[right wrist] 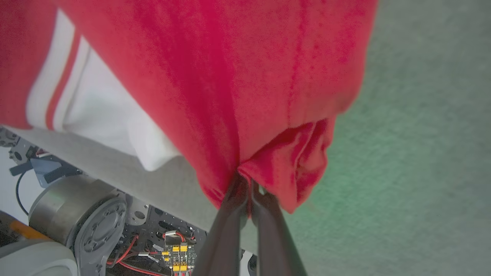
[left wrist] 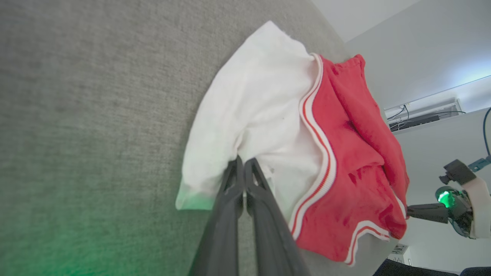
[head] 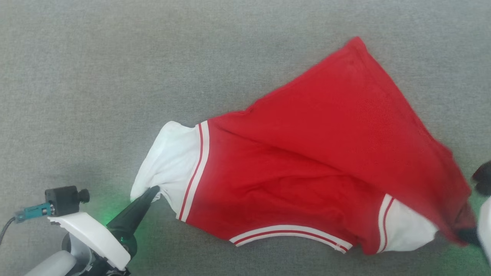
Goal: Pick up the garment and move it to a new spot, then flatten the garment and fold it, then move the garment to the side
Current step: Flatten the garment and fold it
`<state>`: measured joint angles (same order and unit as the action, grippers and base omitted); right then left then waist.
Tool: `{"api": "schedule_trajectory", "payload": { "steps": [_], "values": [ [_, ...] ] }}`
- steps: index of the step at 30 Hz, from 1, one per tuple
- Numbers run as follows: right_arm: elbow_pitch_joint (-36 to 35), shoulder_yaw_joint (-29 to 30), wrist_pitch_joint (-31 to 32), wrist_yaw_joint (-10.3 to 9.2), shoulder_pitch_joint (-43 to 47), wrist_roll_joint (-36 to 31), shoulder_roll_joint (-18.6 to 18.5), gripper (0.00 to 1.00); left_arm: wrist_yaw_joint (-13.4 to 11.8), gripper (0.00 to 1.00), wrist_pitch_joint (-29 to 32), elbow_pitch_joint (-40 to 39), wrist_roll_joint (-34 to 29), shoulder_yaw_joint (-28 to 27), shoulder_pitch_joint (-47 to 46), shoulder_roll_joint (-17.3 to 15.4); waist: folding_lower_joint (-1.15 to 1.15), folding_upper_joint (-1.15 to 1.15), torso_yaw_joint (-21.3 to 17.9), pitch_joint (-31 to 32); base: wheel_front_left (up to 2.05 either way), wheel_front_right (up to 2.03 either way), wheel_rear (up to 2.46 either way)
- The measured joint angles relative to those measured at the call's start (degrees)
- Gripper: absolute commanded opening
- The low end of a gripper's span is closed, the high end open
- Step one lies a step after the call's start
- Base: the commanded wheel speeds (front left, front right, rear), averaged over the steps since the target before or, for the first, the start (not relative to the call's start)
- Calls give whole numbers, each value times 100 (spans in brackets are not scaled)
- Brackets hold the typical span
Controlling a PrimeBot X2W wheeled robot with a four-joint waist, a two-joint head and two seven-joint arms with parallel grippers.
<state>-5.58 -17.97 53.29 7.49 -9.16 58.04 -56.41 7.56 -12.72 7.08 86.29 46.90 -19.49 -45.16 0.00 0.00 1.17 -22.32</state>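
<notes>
The garment (head: 307,161), a red short-sleeved jersey with white-and-red striped trim, lies stretched across the grey surface with white sleeves at its left end and lower right. My left gripper (head: 153,190) is shut on the white fabric at the left end; in the left wrist view its fingertips (left wrist: 243,163) pinch that white cloth of the garment (left wrist: 268,115). At the right edge of the head view my right gripper (head: 466,233) is shut on a bunched red corner; the right wrist view shows that gripper (right wrist: 245,180) clamped on red folds of the garment (right wrist: 230,76).
The grey fabric-covered table (head: 115,76) spreads open to the left and behind the jersey. Its near edge runs just under the jersey's lower trim, with the robot's base (right wrist: 76,222) and wiring below it. A green glow falls on the surface beside each wrist.
</notes>
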Motion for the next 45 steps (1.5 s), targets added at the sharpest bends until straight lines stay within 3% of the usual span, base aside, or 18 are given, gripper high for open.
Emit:
{"api": "schedule_trajectory", "payload": {
  "steps": [8,9,10,11,14,20,25,29,39,44,45],
  "values": [
    [-653,-7,212,0,723,-347,503,0,-1,0,54,9,38,-21,31,-90,0,0,-86,105,0,0,0],
    [-692,58,168,0,716,-441,582,30,-1,0,62,18,38,-10,31,-90,0,0,-90,115,0,0,0],
    [-713,131,119,0,710,-511,653,80,-1,0,78,27,38,-2,30,-90,0,0,-91,124,0,0,0],
    [-776,160,102,-1,708,-563,689,100,-1,0,81,34,38,3,29,-90,0,0,-91,134,0,0,0],
    [-946,471,14,2,723,-447,732,100,-1,0,86,55,38,4,25,-82,0,0,-88,165,0,0,0],
    [-1438,1897,-33,0,730,-192,434,100,-3,0,104,21,21,59,-35,57,0,0,29,108,0,0,0],
    [-1428,2305,-302,-1,-273,-374,480,100,-8,0,164,-25,-104,120,-271,219,0,0,212,-73,0,0,0],
    [-968,1777,-613,-1,-1184,-918,524,100,-8,0,232,-2,-164,197,-462,399,0,0,443,-216,0,0,0],
    [736,280,-563,-1,-2983,-1248,849,100,-8,0,363,10,-420,460,-1039,839,0,0,951,-782,0,0,0],
    [1116,-449,-489,0,-3355,-1317,605,100,-7,0,353,59,-454,572,-1254,1000,0,1,1172,-984,0,0,0],
    [1123,-542,-468,-2,-3389,-1228,560,69,-5,0,344,65,-454,586,-1269,1009,0,0,1195,-1004,0,0,0]
  ]
}}
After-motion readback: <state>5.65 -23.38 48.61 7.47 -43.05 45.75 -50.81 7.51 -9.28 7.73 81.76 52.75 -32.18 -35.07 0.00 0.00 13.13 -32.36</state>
